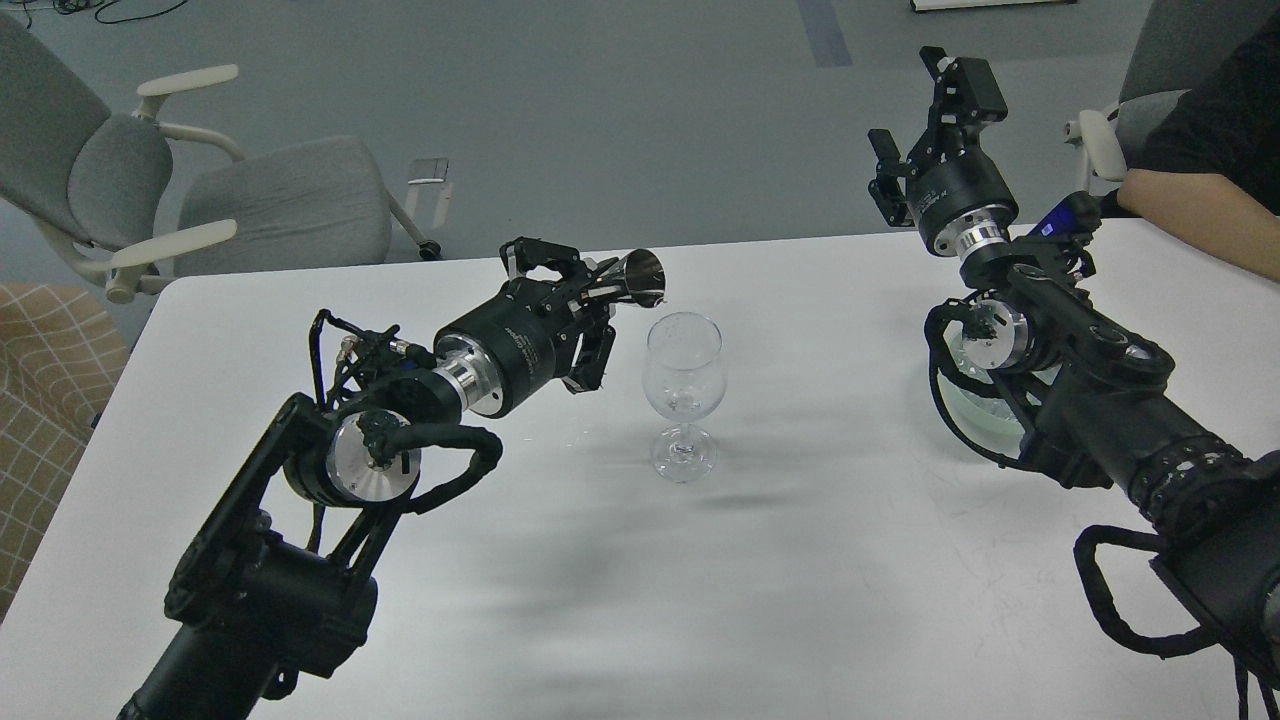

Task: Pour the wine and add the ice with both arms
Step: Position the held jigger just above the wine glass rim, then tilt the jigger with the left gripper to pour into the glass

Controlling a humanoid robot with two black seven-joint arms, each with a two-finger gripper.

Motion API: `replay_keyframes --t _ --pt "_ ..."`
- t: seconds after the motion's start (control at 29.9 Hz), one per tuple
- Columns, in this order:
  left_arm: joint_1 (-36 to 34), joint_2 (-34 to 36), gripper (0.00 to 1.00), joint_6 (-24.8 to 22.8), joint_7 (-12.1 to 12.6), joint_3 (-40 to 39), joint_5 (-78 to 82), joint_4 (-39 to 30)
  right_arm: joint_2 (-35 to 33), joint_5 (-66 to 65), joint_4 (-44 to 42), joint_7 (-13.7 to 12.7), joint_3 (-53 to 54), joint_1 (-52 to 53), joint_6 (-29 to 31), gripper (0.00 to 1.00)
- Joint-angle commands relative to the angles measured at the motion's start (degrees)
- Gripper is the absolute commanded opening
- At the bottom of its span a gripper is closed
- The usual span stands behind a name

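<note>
A clear, empty-looking wine glass [684,392] stands upright at the middle of the white table [800,560]. My left gripper [596,291] is shut on a small shiny metal measuring cup [641,279]. The cup is tipped on its side with its mouth just above and left of the glass's rim. My right gripper [925,120] is raised high above the table's far right, open and empty. A clear glass bowl [975,408] sits on the table under my right arm, mostly hidden by it. I cannot make out any ice.
A person's bare forearm [1200,215] rests on the table's far right corner, close to my right arm. Grey office chairs [270,205] stand behind the far left edge, and another [1150,110] at the far right. A checked cushion [50,400] is at the left.
</note>
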Motion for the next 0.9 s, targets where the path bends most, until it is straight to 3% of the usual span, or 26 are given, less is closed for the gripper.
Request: replay_keyframes --t 0.0,0.87 --pt "0.3 0.1 0.00 -0.2 0.0 0.1 1.7 -0.5 0.1 0.0 0.0 0.0 0.0 0.0 0.0 1.00" --pt "0.6 0.8 0.00 -2.1 0.0 2.2 12.9 -2.5 0.2 0.1 0.0 0.0 0.0 0.0 -0.1 1.00"
